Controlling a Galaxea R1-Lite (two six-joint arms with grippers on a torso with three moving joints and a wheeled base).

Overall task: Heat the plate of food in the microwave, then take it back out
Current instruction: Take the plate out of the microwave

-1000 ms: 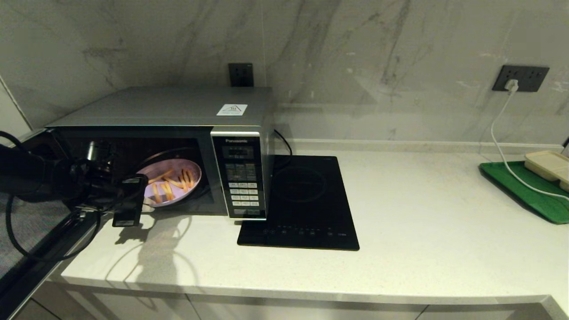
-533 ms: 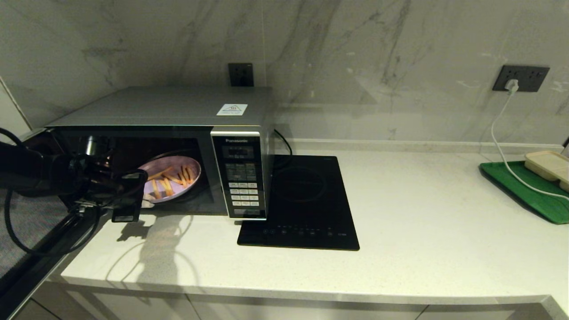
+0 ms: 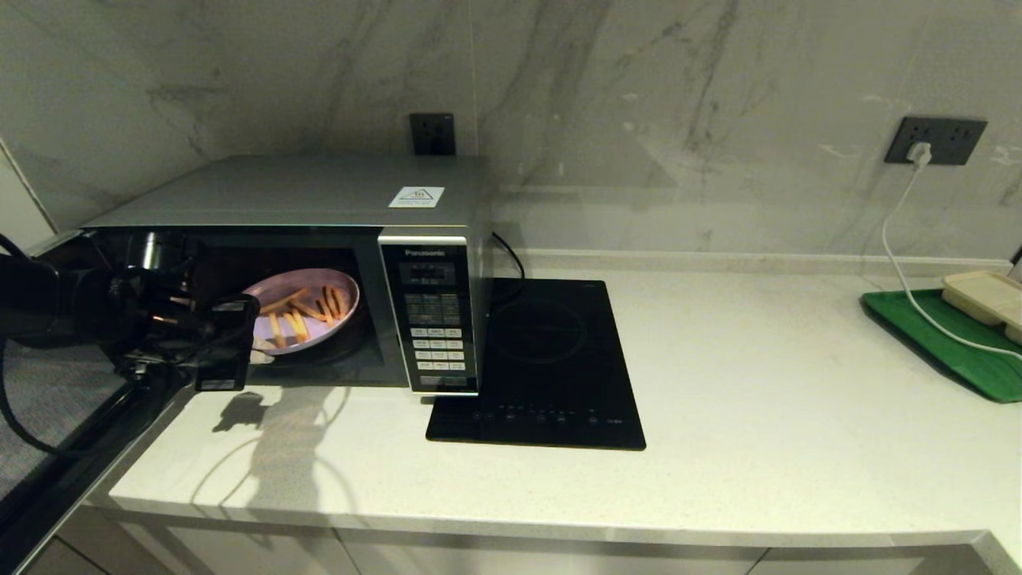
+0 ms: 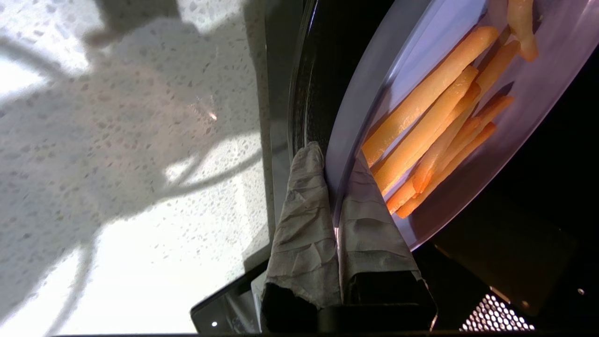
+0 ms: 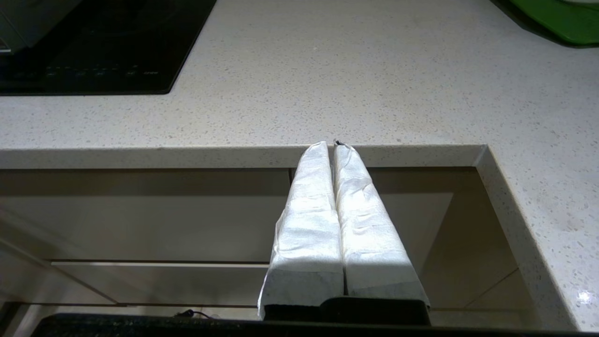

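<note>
The plate of fries (image 3: 303,311) is held by its near rim in the closed left claw (image 4: 338,161), inside the open Panasonic microwave (image 3: 319,239) at the desk's left end. It should be kept level, clear of the cavity walls.

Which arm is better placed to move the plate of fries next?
Left. The left pincer is already shut on the rim of the plate of food inside the open microwave. The right pincer is shut below the counter edge, away from it.
</note>
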